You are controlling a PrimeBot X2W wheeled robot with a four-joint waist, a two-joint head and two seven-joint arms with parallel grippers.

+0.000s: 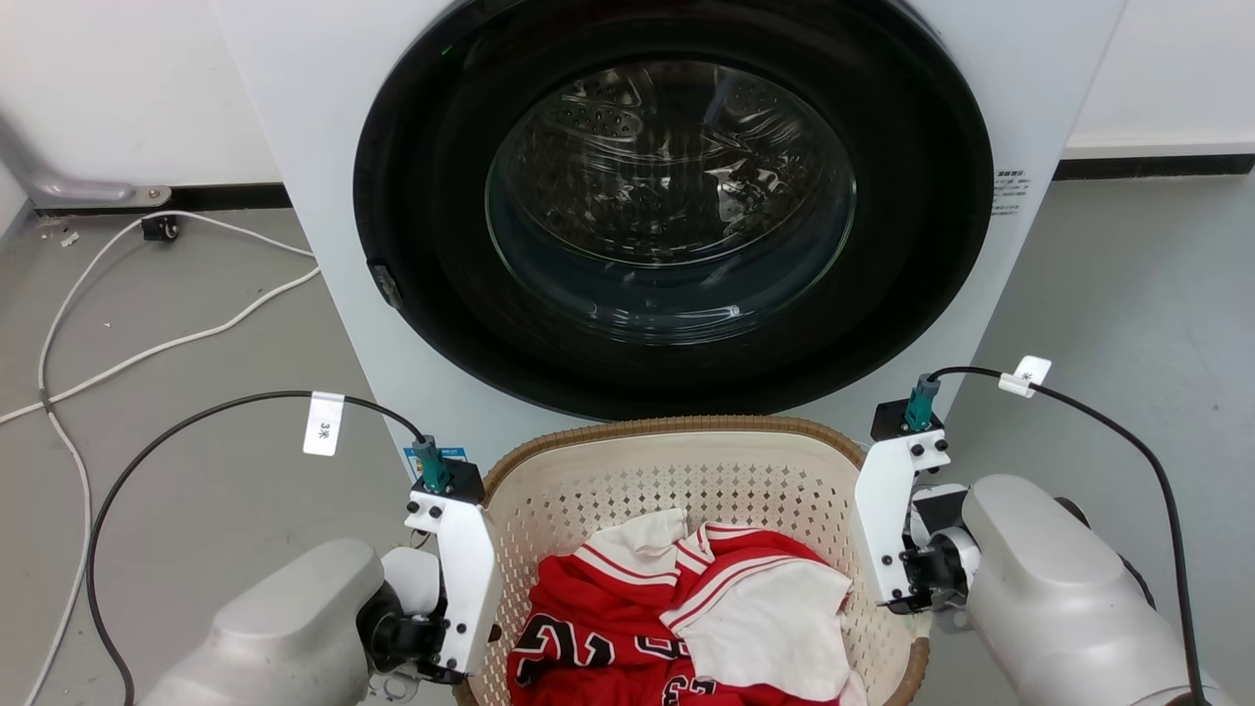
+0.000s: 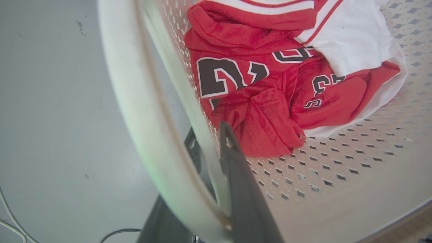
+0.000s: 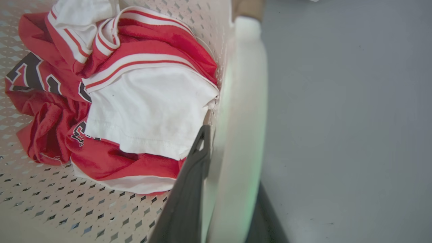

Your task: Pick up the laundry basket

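One basket (image 1: 686,431): sits low, right in front of the washer (image 1: 294,147), between the two arms. Can't tell if its bottom is off the floor (image 1: 196,294).
Load: a red jersey (image 1: 608,598) and a white tee (image 1: 775,628) bunched in the bottom, so probably light.
Left gripper (image 2: 209,135): one finger inside the wall, one outside, pinching the basket's left side.
Right gripper (image 3: 229,162): same deal on the right, looks clamped on the handle.
Lift tip: imo raise both arms together, level and straight up. That thin plastic will flex, and if one side leads it tips and the fingers could slip off.
Floor: smooth grey, with white cables (image 1: 147,343) trailing off left, well apart from the basket.
Room: white washer with a big round dark door, pale wall behind.
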